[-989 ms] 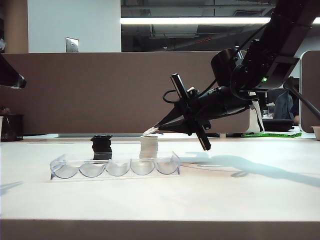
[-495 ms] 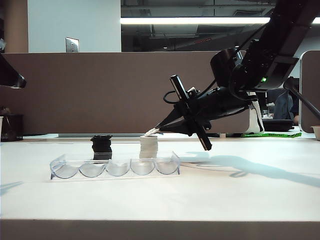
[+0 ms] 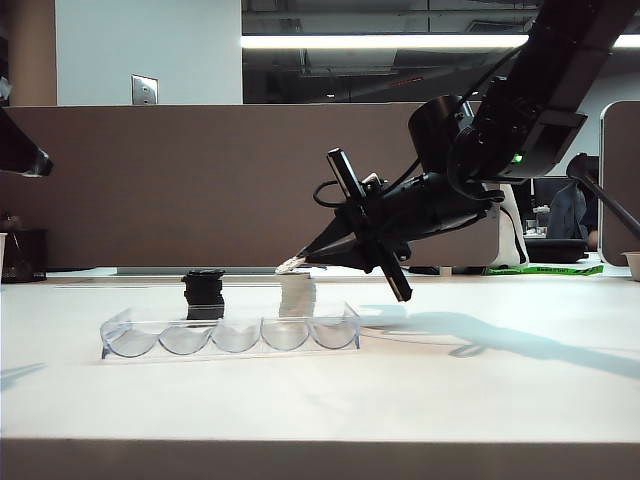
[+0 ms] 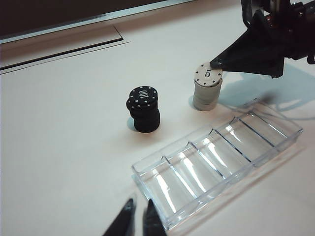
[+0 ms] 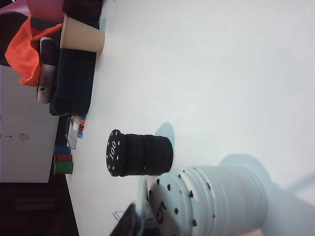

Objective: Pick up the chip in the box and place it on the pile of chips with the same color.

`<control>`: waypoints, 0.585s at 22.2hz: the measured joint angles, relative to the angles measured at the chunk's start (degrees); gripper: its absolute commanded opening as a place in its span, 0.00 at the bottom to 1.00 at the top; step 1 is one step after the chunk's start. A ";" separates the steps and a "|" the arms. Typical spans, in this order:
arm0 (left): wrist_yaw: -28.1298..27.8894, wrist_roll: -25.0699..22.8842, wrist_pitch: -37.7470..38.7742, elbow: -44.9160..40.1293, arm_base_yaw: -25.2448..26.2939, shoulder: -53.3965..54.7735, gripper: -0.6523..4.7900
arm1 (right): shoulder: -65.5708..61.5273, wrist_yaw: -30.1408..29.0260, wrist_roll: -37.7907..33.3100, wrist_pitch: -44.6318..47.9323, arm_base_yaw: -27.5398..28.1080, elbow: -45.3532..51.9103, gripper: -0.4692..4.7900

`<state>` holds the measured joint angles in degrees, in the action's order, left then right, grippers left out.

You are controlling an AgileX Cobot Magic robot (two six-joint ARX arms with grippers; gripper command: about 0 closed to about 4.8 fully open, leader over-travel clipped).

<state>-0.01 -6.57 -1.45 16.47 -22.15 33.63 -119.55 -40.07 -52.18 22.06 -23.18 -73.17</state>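
Left wrist view shows my right gripper (image 4: 216, 65) with fingers clamped on the chip's (image 4: 207, 74) edge, holding it just over the pile of chips (image 4: 206, 93) behind the box (image 4: 275, 129). Next I judge: level it, lower, release. My left gripper (image 4: 138, 216) idles, fingers together.

On the pale tabletop (image 4: 64, 128) a clear box (image 4: 221, 162) with five scalloped slots lies slanted, all its slots empty. Beyond it stand a black chip stack (image 4: 144, 110) topped "100" and, apart from it, the pile of chips (image 4: 206, 93) in white. The right gripper (image 4: 215, 65) pinches the chip (image 4: 207, 74) marked "5" by its rim, tilted, just above the pile. The left gripper (image 4: 138, 219) hovers near the box's closest end, its dark fingers (image 4: 127, 216) nearly together.
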 measured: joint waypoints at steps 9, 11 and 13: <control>0.00 0.85 0.00 0.00 0.00 0.00 0.17 | 0.00 0.20 0.02 0.00 0.04 0.00 0.16; 0.00 1.01 0.00 0.00 0.00 0.00 0.17 | 0.00 0.22 0.11 -0.02 0.04 0.00 0.19; -0.02 1.03 0.00 0.00 0.00 0.00 0.17 | 0.00 0.22 0.15 -0.02 0.04 0.00 0.19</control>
<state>-0.03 -5.54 -1.45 16.47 -22.15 33.63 -119.55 -39.86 -52.03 22.04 -23.14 -73.17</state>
